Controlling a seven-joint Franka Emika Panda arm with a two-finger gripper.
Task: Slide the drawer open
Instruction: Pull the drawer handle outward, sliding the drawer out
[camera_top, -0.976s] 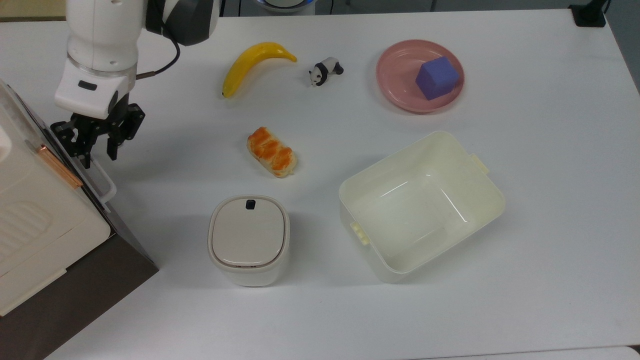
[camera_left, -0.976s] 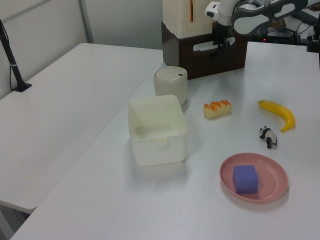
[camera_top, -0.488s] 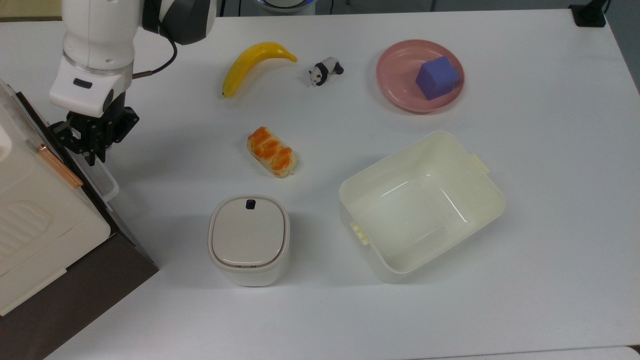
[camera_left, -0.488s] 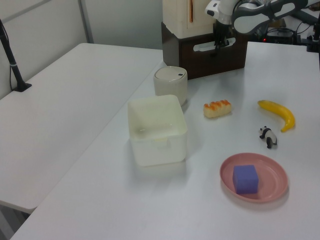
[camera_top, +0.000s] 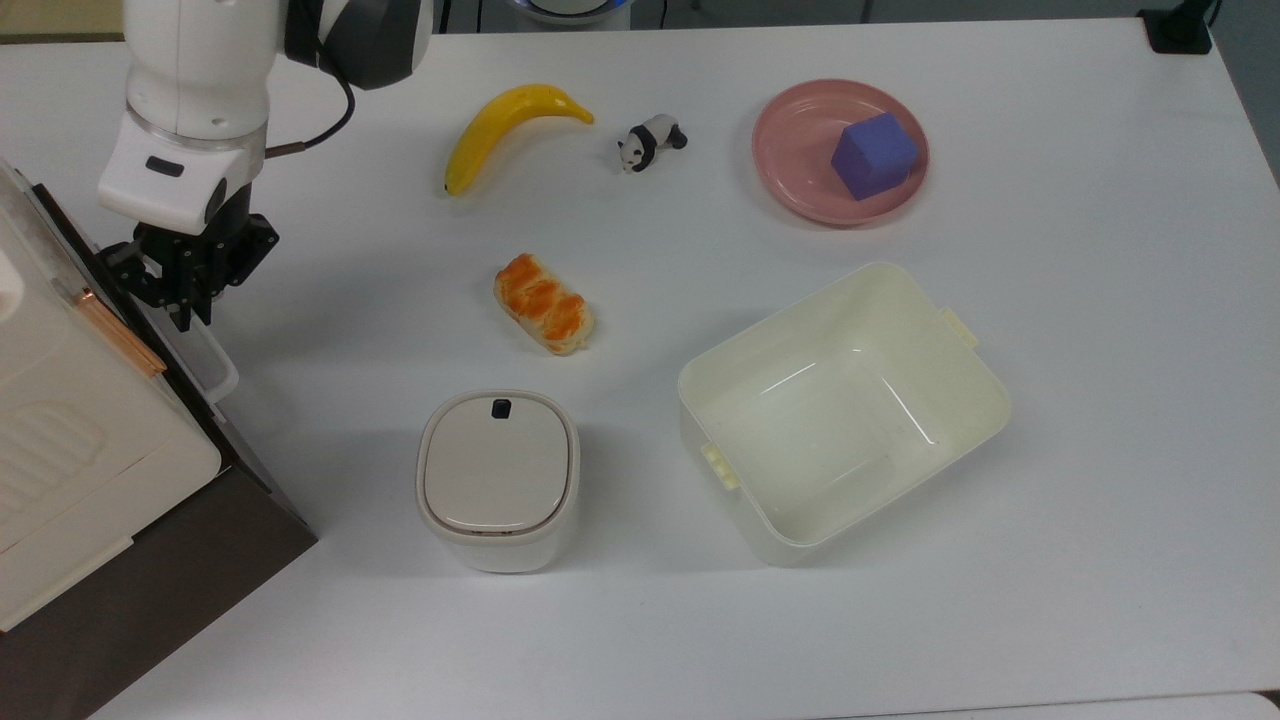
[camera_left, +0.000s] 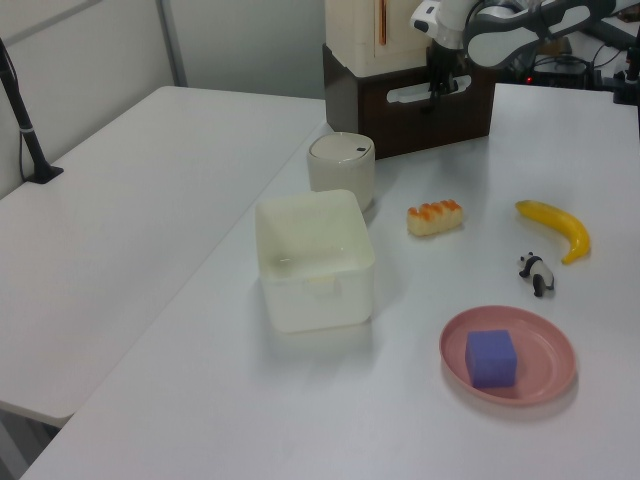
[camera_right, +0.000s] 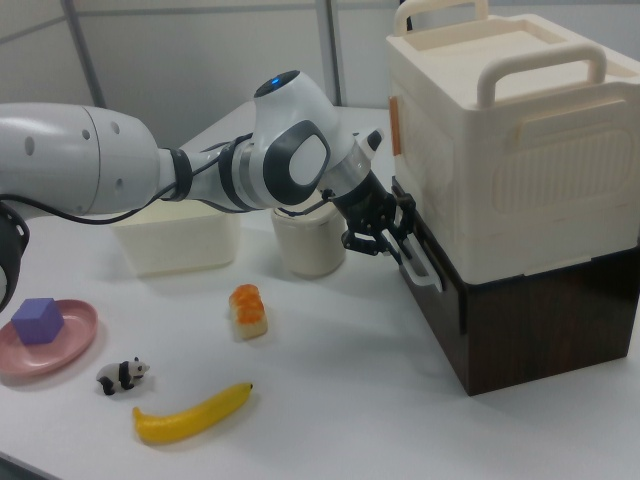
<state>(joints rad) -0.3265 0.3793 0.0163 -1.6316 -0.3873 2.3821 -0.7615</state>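
We see the gripper (camera_top: 190, 300) at the far end of the white handle (camera_top: 205, 360) of the drawer (camera_left: 440, 110), which sits shut at the top view's left edge of the white surface (camera_top: 700, 620). Its dark fingers (camera_right: 385, 240) seem clamped on the handle, though the contact is hard to make out. The right view shows the cream box (camera_right: 510, 140) stacked above the dark drawer cabinet.
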